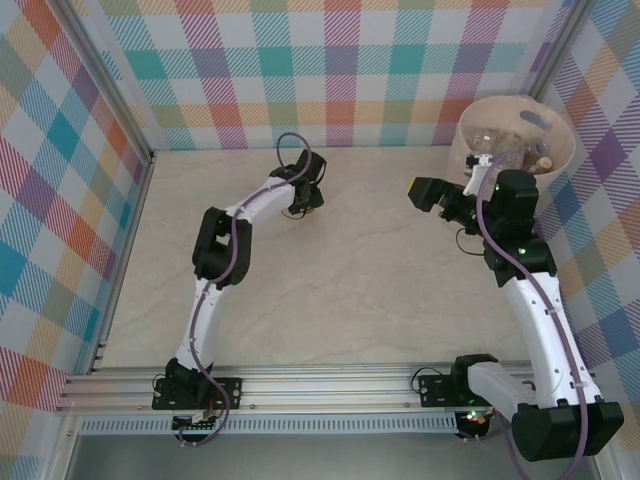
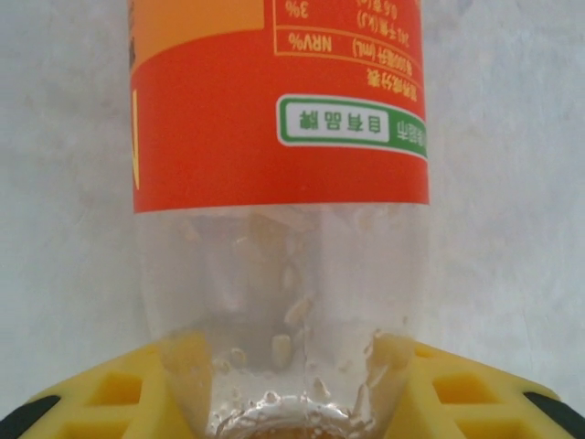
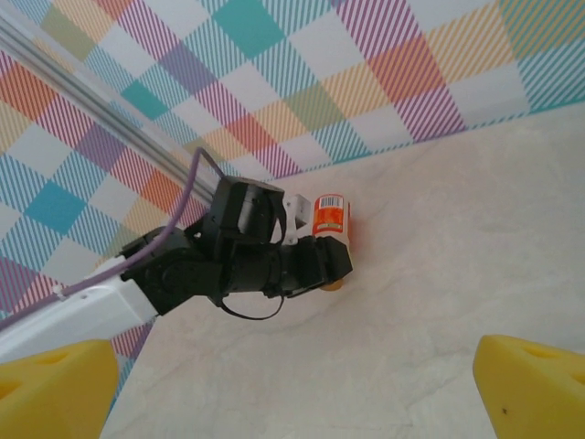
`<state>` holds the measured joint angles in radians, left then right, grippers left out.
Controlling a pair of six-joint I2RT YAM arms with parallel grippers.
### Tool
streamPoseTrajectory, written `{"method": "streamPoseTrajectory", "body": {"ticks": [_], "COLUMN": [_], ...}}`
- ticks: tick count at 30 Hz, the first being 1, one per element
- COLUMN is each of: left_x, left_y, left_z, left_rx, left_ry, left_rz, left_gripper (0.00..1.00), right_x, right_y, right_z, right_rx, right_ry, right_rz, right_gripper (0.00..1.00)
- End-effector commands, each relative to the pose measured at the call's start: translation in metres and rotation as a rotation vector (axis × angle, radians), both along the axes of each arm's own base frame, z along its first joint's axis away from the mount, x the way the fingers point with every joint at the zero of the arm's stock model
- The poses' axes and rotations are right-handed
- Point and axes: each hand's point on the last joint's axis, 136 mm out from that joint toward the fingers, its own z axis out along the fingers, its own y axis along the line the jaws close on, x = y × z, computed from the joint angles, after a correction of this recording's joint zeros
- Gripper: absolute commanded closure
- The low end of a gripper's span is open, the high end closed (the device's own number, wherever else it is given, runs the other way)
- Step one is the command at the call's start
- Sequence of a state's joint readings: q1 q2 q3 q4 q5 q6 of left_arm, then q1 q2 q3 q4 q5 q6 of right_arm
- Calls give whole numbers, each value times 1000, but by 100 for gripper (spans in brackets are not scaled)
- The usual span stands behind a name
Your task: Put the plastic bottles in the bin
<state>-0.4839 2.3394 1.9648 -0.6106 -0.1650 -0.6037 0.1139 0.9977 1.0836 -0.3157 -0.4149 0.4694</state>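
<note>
Three plaid walls (image 1: 340, 70), marbled tabletop (image 1: 360, 270), corner bin (image 1: 562, 140)

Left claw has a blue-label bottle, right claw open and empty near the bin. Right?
Not quite. The label is orange-red, not blue: the left wrist view shows it on the bottle held in the left claw. The rest stands: the right claw is open and empty, near the bin.
</note>
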Motion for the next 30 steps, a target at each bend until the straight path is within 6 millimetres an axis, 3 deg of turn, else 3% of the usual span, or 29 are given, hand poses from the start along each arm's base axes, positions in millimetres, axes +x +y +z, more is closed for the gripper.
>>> {"method": "streamPoseTrajectory", "body": {"ticks": [1,7,13,18,25,30], "left_x": [-18,-65,-105,-137,-187,-210], "left_y": [-23,-37,-50,-64,-88,-99], "left_z": [49,88,117,163,227,252], "left_rx": [-83,-181,-364,-559,-821,-905], "left_ry": [-92,-147,-163,-255,-329,-356], "left_rz": [-85,-162,-260,-389,-629,-762], "left_gripper": [70,71,73,73,72,72], "right_x": [2,11,19,24,29,30], "right_y": [7,18,32,37,61,84], "right_z": [-7,-24,-28,-34,-22,-4], "right_rx": [23,47,82,127,229,347], "right_ry": [24,108,138,208,224,209], "right_rz": [-10,-44,-54,-73,31,161], "right_gripper": [0,0,0,0,0,0]}}
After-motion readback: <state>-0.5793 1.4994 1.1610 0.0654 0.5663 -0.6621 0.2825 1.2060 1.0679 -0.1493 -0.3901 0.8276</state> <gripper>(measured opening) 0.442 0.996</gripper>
